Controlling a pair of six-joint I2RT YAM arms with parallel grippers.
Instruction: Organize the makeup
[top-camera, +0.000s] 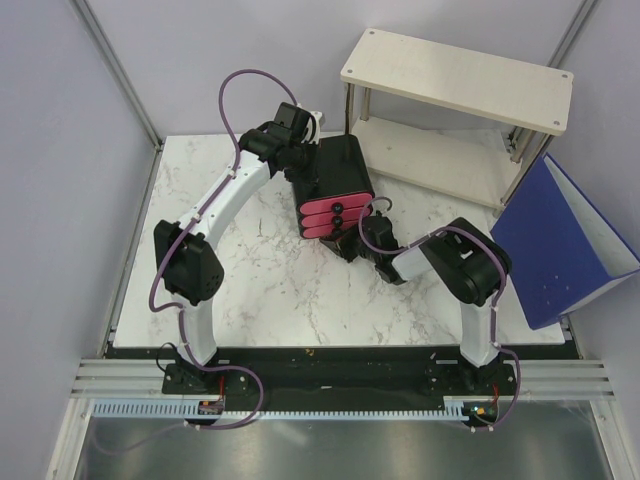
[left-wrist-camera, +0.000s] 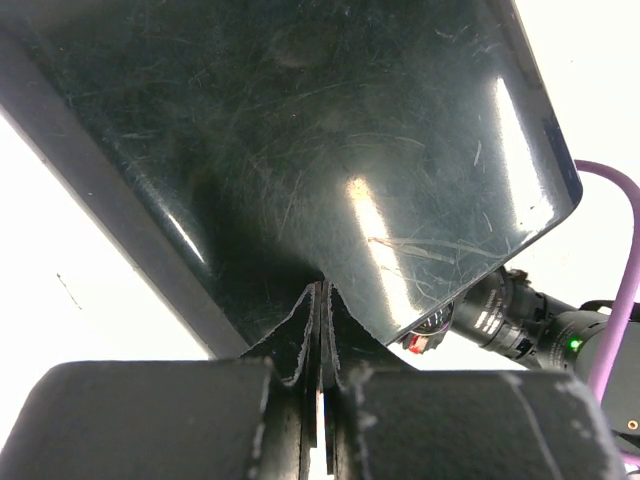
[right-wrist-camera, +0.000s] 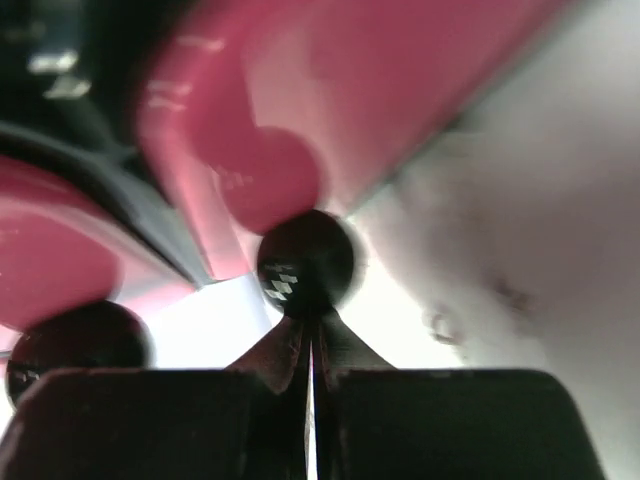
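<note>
No makeup shows in any view. A black box (top-camera: 335, 180) with three pink drawers (top-camera: 325, 218) stands on the marble table (top-camera: 200, 190). My left gripper (top-camera: 300, 165) is at the box's far left side. In the left wrist view its jaws (left-wrist-camera: 322, 292) are shut, with the tips at the glossy black top of the box (left-wrist-camera: 300, 150). My right gripper (top-camera: 352, 243) is at the drawer fronts. In the right wrist view it is shut (right-wrist-camera: 310, 322), with its tips touching a black drawer knob (right-wrist-camera: 305, 262) on a pink drawer (right-wrist-camera: 300, 100).
A two-level pale wooden shelf (top-camera: 455, 75) stands at the back right. A blue binder (top-camera: 560, 240) leans at the right table edge. A second black knob (right-wrist-camera: 80, 340) is to the left of my right gripper. Part of the right arm (left-wrist-camera: 520, 320) shows beyond the box.
</note>
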